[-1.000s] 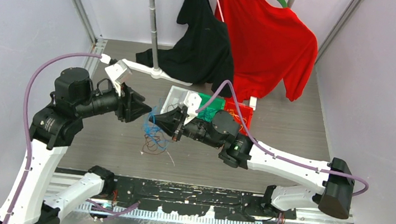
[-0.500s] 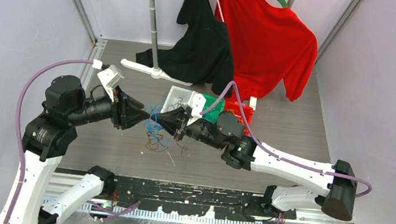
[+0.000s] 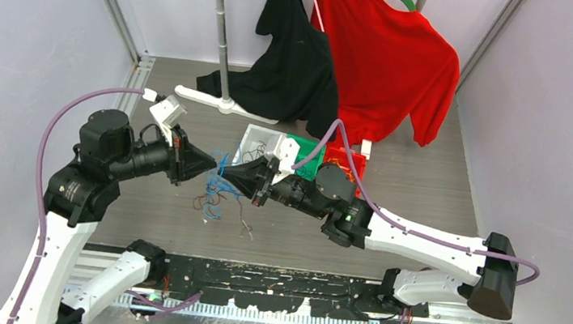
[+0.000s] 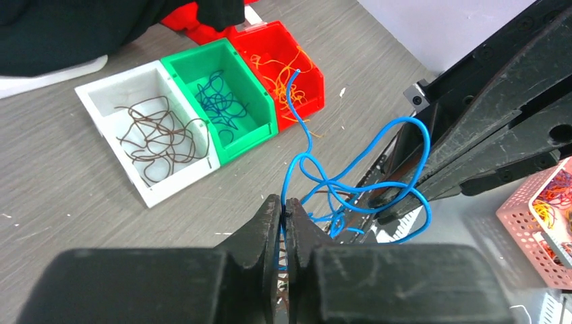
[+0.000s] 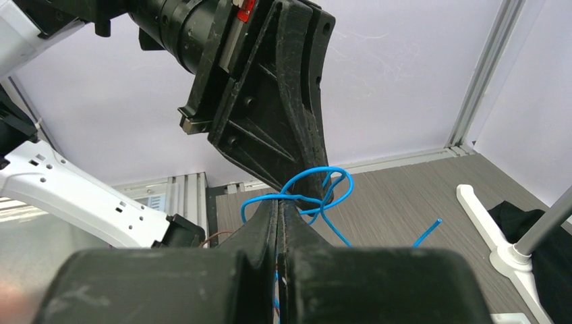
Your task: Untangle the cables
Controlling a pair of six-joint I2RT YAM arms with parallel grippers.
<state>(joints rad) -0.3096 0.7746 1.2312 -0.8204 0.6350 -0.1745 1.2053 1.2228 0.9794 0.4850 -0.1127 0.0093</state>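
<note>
1. L end effector point(image 4: 283, 204): fingers pinched almost together, only a slit between them, clamped on blue cable point(image 4: 426, 145) that runs down through the slit.
2. R end effector point(image 5: 278, 202): fingers fully together; blue cable crosses its tips and shows again in the seam lower down. Gripped.
3. Both tips meet nose to nose above the surface point(image 3: 426, 194), just apart, in top view. L arm comes in from the left, R arm from the right.
4. Blue cable forms several knotted loops between the two tips. One free end sticks up toward the bins.
5. Remaining cables point(image 3: 212, 198), blue and dark brown strands, hang below the tips. Lowest ends trail on the surface.
6. Behind the R end effector, three bins side by side, touching:
   - white bin point(image 4: 101, 86), holds brown wires;
   - green bin point(image 4: 202, 58), holds blue wires;
   - red bin point(image 4: 305, 55), holds orange wires.
7. Pink mesh basket point(image 4: 523, 233) at R edge of L wrist view; contents mixed colours, detail unclear.
8. Far end: black garment point(image 3: 295, 57) and red sweater point(image 3: 389, 55) hang on a rack.
</note>
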